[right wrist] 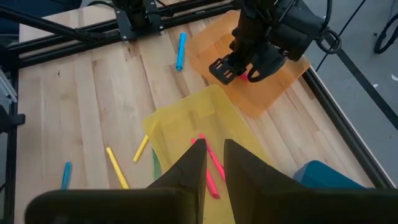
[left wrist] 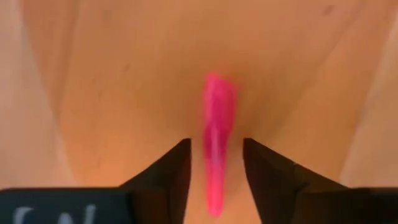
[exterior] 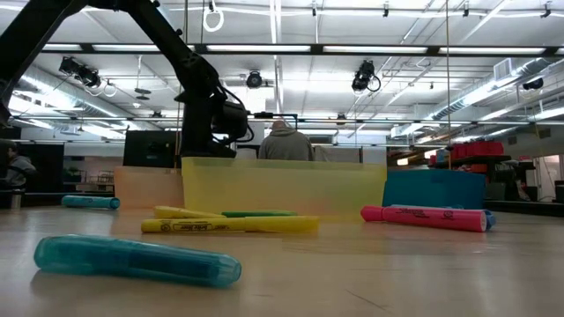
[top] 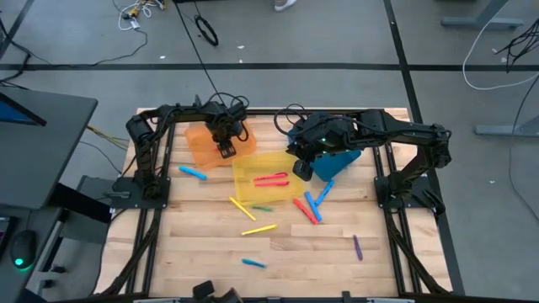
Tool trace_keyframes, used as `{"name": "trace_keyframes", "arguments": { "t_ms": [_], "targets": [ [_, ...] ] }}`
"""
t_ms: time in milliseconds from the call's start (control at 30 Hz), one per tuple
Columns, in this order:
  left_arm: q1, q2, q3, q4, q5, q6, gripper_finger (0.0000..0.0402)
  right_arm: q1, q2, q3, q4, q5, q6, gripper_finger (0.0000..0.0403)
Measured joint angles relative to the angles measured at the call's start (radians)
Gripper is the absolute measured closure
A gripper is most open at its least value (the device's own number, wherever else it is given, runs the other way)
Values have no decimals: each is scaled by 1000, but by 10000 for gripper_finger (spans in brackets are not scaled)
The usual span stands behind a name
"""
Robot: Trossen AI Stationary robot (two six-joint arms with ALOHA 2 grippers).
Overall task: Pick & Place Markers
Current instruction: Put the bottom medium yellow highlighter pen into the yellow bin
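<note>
While the left gripper hangs over the orange translucent plastic bin, its two dark fingers stand parted, with a short pink marker lying lengthwise in the gap between them, above the bin's orange floor; whether the fingers touch the marker cannot be told.

- Orange bin: directly beneath the left gripper, its near edge meeting the yellow translucent plastic bin.
- Yellow bin: just beside the left gripper, toward the right gripper; two red markers lie inside it.
- Right gripper: hangs at the far edge of the yellow bin from the left gripper, in front of the blue plastic bin; fingers stand close together with a narrow gap and nothing between them.
- Light-blue marker: on the wooden table, near the left gripper, beside the orange bin.
- Yellow marker and green marker: on the table just past the yellow bin.
- Red and blue markers: clustered on the table below the right gripper.
- Second yellow marker, teal marker, purple marker: well apart from both grippers, toward the table's front.
</note>
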Motion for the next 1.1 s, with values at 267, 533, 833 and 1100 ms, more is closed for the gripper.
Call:
{"name": "trace_keyframes", "arguments": {
  "t_ms": [267, 533, 833, 1100],
  "targets": [
    [-11, -60, 31, -101, -27, -7, 199, 0, 0, 0, 3, 0, 0, 347],
    [-57, -199, 150, -213, -103, -7, 204, 0, 0, 0, 3, 0, -11, 347],
    [-135, -225, 387, -436, -115, -146, 204, 0, 0, 0, 19, 0, -26, 347],
    [-166, -256, 379, -505, -147, -641, 204, 0, 0, 0, 29, 0, -29, 347]
  ]
}}
